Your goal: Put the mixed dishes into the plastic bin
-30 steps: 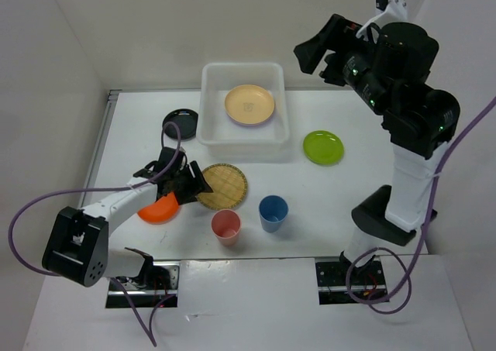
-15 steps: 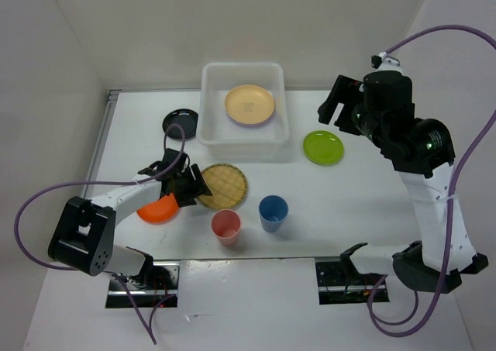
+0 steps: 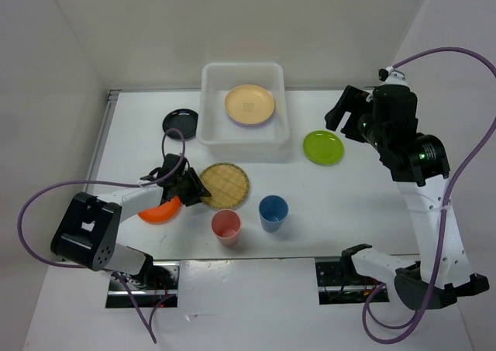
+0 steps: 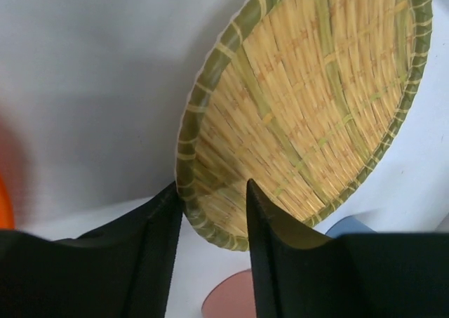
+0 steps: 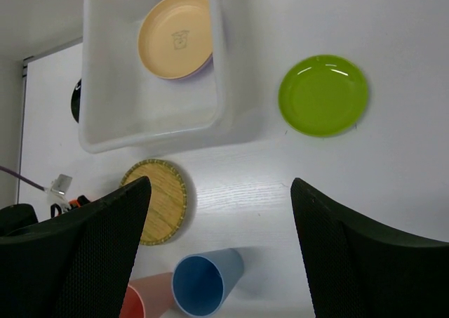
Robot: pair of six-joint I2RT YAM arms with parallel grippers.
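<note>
1. Left fingers [image 4: 158, 248] straddled the woven plate's [image 4: 309, 100] rim, gap showing, not yet pinched. My read: edge grab, since it lay flat, centre-left.
2. Right gripper [image 5: 219, 184] hung wide open and empty, right of frame.
3. Bin [image 3: 240, 143] sat top centre, tan plate [image 3: 249, 104] inside.
4. Orange plate [image 3: 159, 211] was mostly hidden under the left arm.

The bin [image 3: 240, 138] sits far and central on the table [image 3: 349, 188], holding a stack of plates [image 3: 249, 104], with the far-left plate [image 3: 180, 122] just beside its left wall and the right-hand plate [image 3: 323, 146] near its right near corner. Near of the bin lies the middle plate [image 3: 225, 185], the near-left plate [image 3: 159, 210] to its left. Nearest stand the left cup [image 3: 226, 227] and right cup [image 3: 273, 212], side by side.
</note>
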